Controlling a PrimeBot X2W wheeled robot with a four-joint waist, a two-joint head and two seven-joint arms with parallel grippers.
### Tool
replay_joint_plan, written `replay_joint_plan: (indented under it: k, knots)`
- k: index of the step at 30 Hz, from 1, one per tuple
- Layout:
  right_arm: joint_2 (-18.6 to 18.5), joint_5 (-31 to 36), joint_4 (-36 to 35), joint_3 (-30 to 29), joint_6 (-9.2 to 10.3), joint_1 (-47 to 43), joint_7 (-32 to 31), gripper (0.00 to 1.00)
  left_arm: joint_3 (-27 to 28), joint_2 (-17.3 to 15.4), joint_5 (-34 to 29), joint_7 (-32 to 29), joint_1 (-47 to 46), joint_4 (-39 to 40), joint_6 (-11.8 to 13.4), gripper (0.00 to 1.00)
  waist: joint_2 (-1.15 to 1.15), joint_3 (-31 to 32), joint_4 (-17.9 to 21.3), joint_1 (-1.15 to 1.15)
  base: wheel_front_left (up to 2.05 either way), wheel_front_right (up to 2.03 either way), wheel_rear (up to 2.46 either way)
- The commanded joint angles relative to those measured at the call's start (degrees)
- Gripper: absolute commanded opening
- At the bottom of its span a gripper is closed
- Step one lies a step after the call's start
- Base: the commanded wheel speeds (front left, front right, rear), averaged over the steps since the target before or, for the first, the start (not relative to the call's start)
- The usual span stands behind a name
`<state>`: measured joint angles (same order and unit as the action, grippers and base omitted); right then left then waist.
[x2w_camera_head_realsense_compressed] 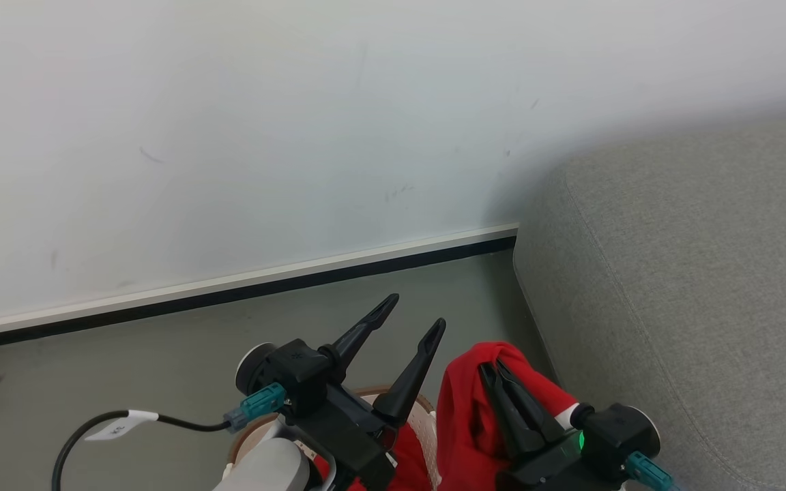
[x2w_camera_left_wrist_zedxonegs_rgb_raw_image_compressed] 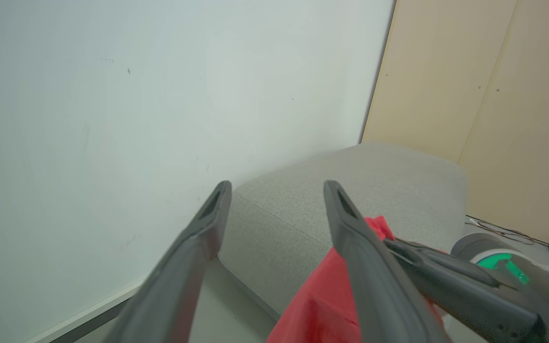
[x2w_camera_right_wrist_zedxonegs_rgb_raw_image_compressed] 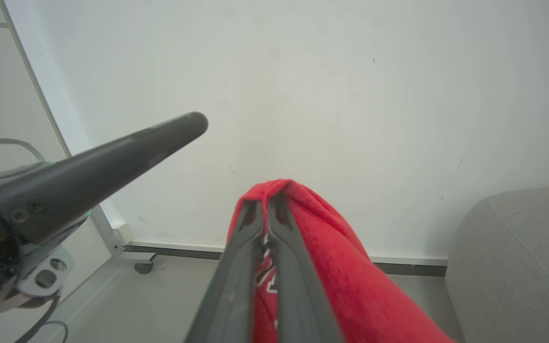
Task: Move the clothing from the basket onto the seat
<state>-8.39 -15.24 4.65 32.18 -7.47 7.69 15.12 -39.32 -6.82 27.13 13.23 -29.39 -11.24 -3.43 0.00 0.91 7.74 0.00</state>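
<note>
Clamping right gripper (x2w_camera_head_realsense_compressed: 492,368) together on a raised red garment (x2w_camera_head_realsense_compressed: 461,409), just at 9 o'clock of grey sofa (x2w_camera_head_realsense_compressed: 693,286). Showing left gripper (x2w_camera_head_realsense_compressed: 415,311) fingers apart, empty, over cream laundry basket (x2w_camera_head_realsense_compressed: 426,417) at 6 o'clock, containing more red fabric (x2w_camera_head_realsense_compressed: 406,457).

This looks like a bare test room set up as a living corner. It has a scuffed white wall (x2w_camera_head_realsense_compressed: 297,136), a skirting board (x2w_camera_head_realsense_compressed: 229,281), a smooth grey floor (x2w_camera_head_realsense_compressed: 161,354), a grey fabric sofa (x2w_camera_head_realsense_compressed: 693,273), beige wall panels (x2w_camera_left_wrist_zedxonegs_rgb_raw_image_compressed: 484,95) and loose cables (x2w_camera_left_wrist_zedxonegs_rgb_raw_image_compressed: 508,233).
</note>
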Motion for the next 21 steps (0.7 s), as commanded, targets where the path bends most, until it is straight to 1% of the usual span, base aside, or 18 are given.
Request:
replay_joint_plan:
  k: [1,6,10,15,21]
  knots:
    - [0.2,0.5,-0.2,-0.1,-0.04,0.0,0.0,0.0,0.0,-0.3,0.1,0.4,0.1,-0.1,0.1,1.0,0.0,-0.1,0.0,0.0,0.0,0.0,0.0]
    - [0.2,0.7,-0.3,-0.3,-0.04,0.1,0.0,0.0,-0.2,-0.4,0.1,0.4,0.0,-0.1,0.4,1.0,0.0,-0.3,0.2,0.0,0.0,0.0,0.0]
    - [0.4,1.0,-0.7,-0.8,-0.04,0.3,0.0,0.0,-0.2,-0.5,0.4,0.4,0.0,0.2,0.5,1.0,0.0,-0.8,1.3,0.0,0.0,0.0,0.0]
    - [0.7,1.3,-1.5,-1.6,-0.04,0.8,0.0,0.0,-0.3,-0.8,0.4,0.3,-0.4,0.4,0.8,1.0,0.0,-1.6,3.9,0.0,0.0,0.0,0.0]
    - [1.0,1.8,-3.3,-2.3,-0.04,1.0,0.0,0.0,-0.6,-1.0,0.2,0.0,-1.4,0.5,0.9,1.0,0.0,-3.2,8.0,0.0,0.0,0.0,0.0]
